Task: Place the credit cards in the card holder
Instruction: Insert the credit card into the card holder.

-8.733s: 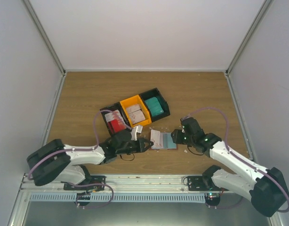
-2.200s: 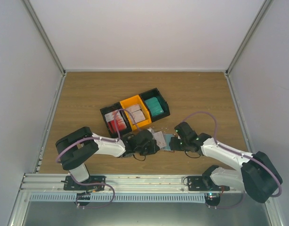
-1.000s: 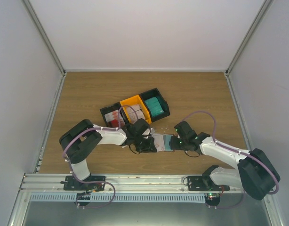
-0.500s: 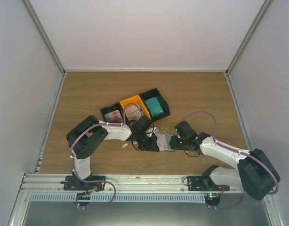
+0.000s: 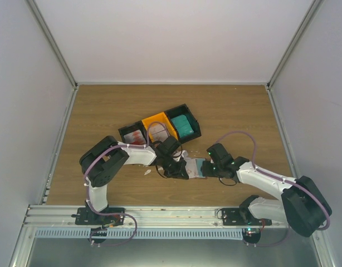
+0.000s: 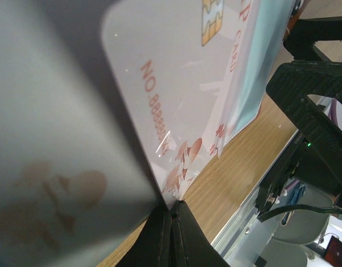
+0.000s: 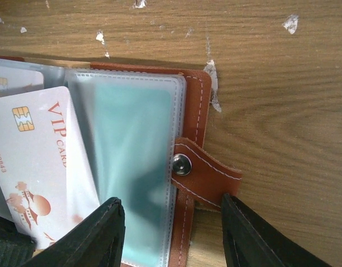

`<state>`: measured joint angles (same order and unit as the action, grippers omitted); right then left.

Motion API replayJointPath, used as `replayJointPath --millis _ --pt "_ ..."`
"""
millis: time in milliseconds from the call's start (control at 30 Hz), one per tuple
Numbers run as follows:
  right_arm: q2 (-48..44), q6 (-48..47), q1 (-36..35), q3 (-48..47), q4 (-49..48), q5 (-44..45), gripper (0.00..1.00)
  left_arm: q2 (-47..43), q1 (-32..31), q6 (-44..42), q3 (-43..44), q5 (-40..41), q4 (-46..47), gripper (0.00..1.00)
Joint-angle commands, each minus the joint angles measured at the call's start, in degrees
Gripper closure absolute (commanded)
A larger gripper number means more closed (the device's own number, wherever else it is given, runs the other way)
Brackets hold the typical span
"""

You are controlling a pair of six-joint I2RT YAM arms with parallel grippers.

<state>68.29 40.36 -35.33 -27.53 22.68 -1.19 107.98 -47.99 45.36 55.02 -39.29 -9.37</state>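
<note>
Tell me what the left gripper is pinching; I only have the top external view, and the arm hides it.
Observer: The left gripper is shut on a white card with a gold chip and red lettering.
Operator: Report the card holder's state.
Observer: The card holder lies open, and its clear sleeve has a teal card inside.
Operator: Check the right gripper.
Observer: The right gripper is open, its fingers either side of the holder's snap strap.
</note>
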Motion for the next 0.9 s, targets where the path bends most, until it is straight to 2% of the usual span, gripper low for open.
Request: replayJointPath --millis 0,233,433,767,867 --pt "-0.44 -3.72 0.03 -0.64 -1.66 1.1 0.5 -1.76 0.17 0.18 -1.71 2.78 -2.26 1.0" --pt "-0.49 -9.16 -1.06 -3.75 -2.7 5.0 0.38 -1.38 0.17 0.43 -1.01 2.73 -1.86 1.0" --pt "4.65 -11.11 -2.02 -4.32 -4.0 4.48 0.31 -1.33 0.17 0.42 -0.45 2.65 -1.72 1.0" --pt "9.81 -11.4 -3.07 -3.84 -4.25 3.18 0.28 -2.09 0.17 1.09 -0.82 2.06 0.25 1.0" --pt "11.04 -10.98 -3.17 -4.02 -3.91 3.33 0.28 -2.69 0.17 1.6 -1.38 1.99 1.75 0.96"
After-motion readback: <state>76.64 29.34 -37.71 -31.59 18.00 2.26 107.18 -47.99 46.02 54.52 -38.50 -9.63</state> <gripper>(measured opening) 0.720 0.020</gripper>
